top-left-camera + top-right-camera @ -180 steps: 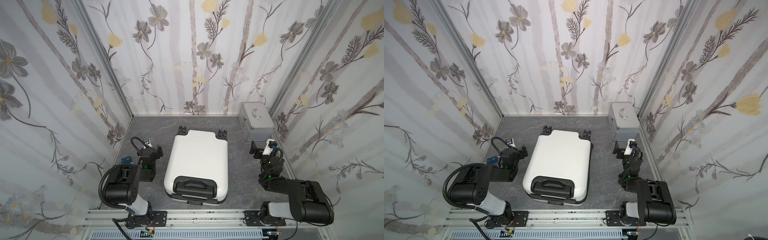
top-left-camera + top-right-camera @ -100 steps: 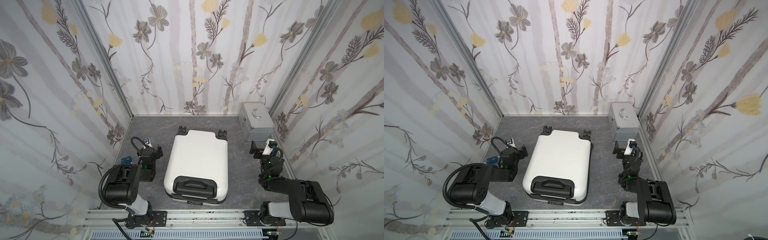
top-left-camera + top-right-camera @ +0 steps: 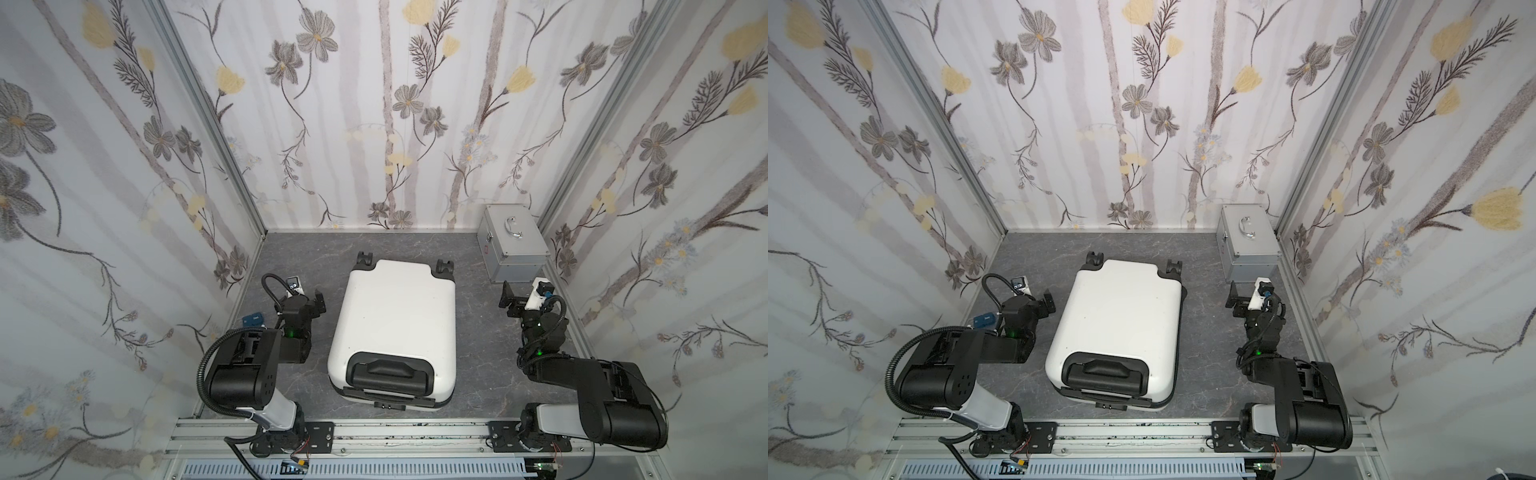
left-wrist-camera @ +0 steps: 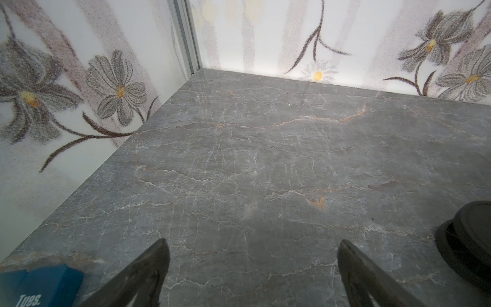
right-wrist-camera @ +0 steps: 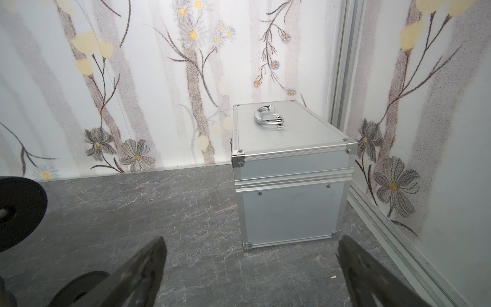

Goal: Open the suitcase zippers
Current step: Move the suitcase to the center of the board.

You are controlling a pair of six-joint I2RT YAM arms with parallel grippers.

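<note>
The suitcase (image 3: pixel 395 316) lies flat on its back in the middle of the worktop (image 3: pixel 299 257), wheels (image 3: pixel 365 258) toward the far wall and handle recess (image 3: pixel 388 374) toward me. It looks fully closed. The zippers (image 3: pixel 419 401) show only as a thin dark line low around the near end, and I cannot pick out the pulls.

My left hand (image 4: pixel 252 247) sits just beside the case's left flank, released and empty over bare worktop. My right hand (image 5: pixel 251 244) is well apart on the other side, also spread wide and empty, facing the silver box (image 5: pixel 289 170) in the far corner.

My worries from here:
- The seam runs low on the sides, so a steep reach could drive the fingertips into the worktop.
- The pulls are small, so a pinch may slip off.
- Nothing pins the case, so dragging a pull may slide or swing it instead of running the zipper.
- A wide sweep of the right arm could knock the silver box.
</note>
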